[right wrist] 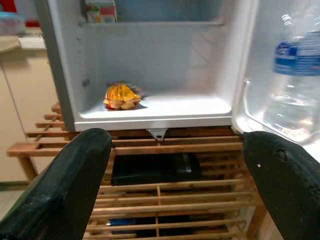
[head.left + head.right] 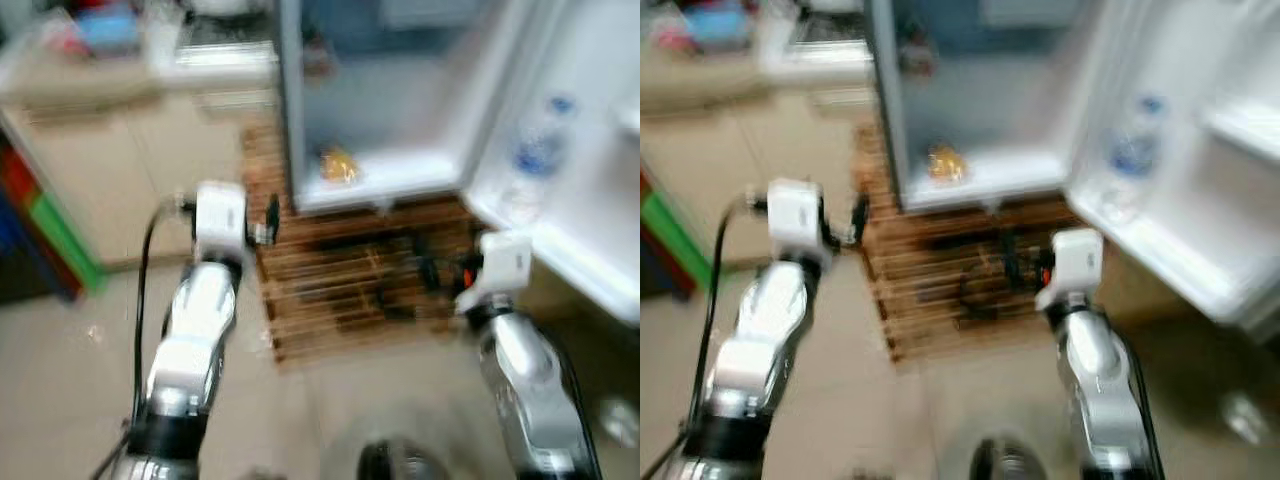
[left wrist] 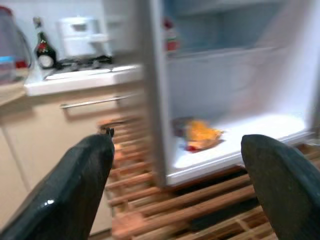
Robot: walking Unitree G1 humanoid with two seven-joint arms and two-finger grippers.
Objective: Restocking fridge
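Note:
A small white fridge [image 2: 380, 150] stands open on a slatted wooden rack [image 2: 340, 280], its door [image 2: 590, 170] swung out to the right. On its bottom shelf lies a yellow-orange packet [image 1: 120, 96], also seen as the packet [image 3: 200, 135]. A clear water bottle with a blue label [image 1: 295, 90] stands in the door shelf. A small carton [image 1: 100, 10] sits on the upper shelf. My left gripper [image 3: 175, 185] and right gripper [image 1: 172, 185] are both open and hold nothing, short of the fridge front. The head views are blurred.
A beige cabinet [image 2: 130, 160] with a counter [image 3: 80, 80] stands left of the fridge, bearing a dark bottle [image 3: 45, 50] and a white appliance [image 3: 82, 35]. A black box [image 1: 155, 170] lies inside the rack. Coloured blocks [image 2: 50, 230] sit at far left. Pale tiled floor [image 2: 330, 400] lies before me.

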